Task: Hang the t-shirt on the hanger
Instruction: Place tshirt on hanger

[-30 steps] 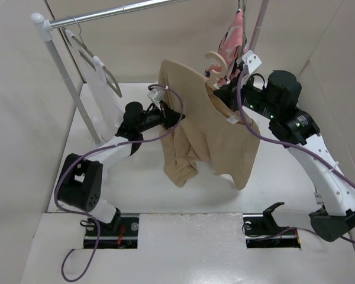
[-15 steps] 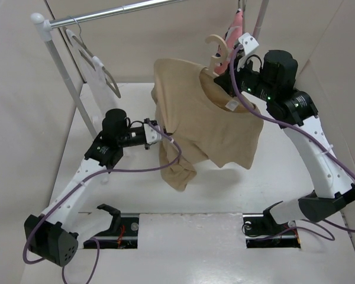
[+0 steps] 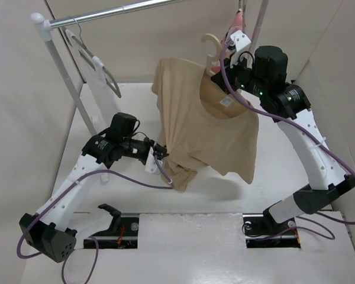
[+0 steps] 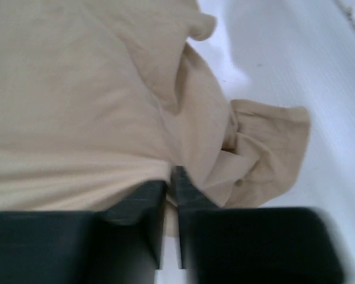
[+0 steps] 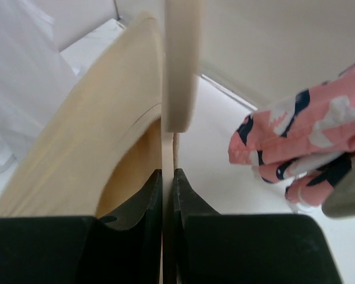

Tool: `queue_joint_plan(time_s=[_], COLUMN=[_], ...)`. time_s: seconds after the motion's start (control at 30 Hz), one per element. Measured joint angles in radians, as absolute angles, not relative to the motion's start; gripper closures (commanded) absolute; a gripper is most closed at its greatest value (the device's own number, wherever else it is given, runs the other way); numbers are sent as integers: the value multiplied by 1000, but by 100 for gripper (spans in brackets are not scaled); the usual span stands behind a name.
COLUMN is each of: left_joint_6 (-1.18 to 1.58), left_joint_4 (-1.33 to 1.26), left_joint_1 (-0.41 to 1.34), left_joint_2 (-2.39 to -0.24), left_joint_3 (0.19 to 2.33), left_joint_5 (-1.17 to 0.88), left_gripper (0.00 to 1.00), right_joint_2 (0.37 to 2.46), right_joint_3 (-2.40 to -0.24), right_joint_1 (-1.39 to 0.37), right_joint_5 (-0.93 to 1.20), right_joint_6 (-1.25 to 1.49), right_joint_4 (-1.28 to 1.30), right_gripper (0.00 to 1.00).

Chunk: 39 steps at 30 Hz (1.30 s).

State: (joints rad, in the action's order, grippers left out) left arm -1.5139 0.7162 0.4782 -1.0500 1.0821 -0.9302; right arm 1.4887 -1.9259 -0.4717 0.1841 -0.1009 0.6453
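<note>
White bench [image 3: 284, 183] spread across the lower frame, tan t-shirt [image 3: 207, 124] draped at centre over the pale hanger [image 3: 213, 48] raised at upper right, hanger neck clamped by the right tool [image 3: 222, 77], t-shirt's lower-left fold pinched by the left tool [image 3: 160, 155].

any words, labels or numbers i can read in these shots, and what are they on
No text can be read in any view.
The small white neck label on the plain tan cotton t-shirt: too small to read.
The pink patterned garment: print only, no letters.
</note>
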Motion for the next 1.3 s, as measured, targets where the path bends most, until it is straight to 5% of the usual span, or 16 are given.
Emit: queue_joint_plan(time_s=[0.03,0.17,0.47,0.83,0.97,1.1,1.13,1.3], left_joint_6=[-1522,-1139,-280,118,164,198,211,250], left_joint_4=[732,557,-40,-396,-430,-476,-495,-578], left_joint_1=[485,498,400,399,399,397,397,395], left_joint_2=[-1050,-1006,-995,-1204,-1228,-1229,-1230,-1230], left_joint_3=[1082,1025,933,982,982,980,978,962], left_joint_5=[-927,-878,-403,-420,-421,-423,-427,-443], left_gripper=[34,10,0,0,16,65,100,100], right_joint_2=[1495,1498,1327,1262,1244,1232,1230,1225], right_joint_3=[-1934,-1947,-1732,-1604,-1578,-1569,-1569,-1569], right_joint_1=[-481,-502,-532,-629,-642,-645,-645,-649], right_joint_5=[183,177,223,310,312,316,316,321], right_joint_6=[-105,-144,-186,-183,-173,-157,-155,-152], right_joint_4=[648,565,471,434,427,406,400,380], right_gripper=[100,100,100,100,100,100,100,100])
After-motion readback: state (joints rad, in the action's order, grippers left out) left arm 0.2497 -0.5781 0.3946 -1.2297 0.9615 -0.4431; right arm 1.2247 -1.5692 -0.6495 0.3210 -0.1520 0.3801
